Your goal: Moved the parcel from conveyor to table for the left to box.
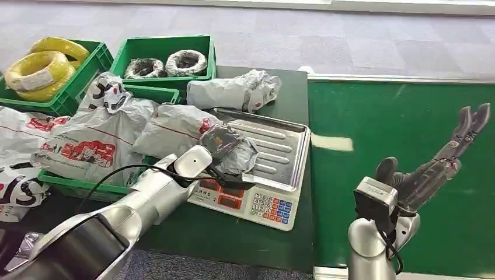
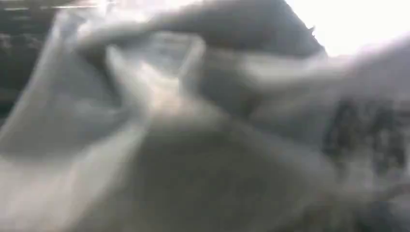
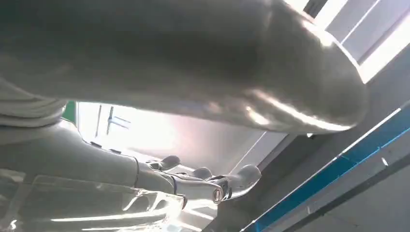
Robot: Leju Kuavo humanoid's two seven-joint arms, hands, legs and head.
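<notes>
Parcel on the scale, boxing left

My left hand grips the parcel over the scale tray; my right hand hovers spread above the conveyor.

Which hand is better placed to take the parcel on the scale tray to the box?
Left. The left hand is already on the grey parcel on the scale tray, while the right hand hovers open over the bare conveyor.
</notes>
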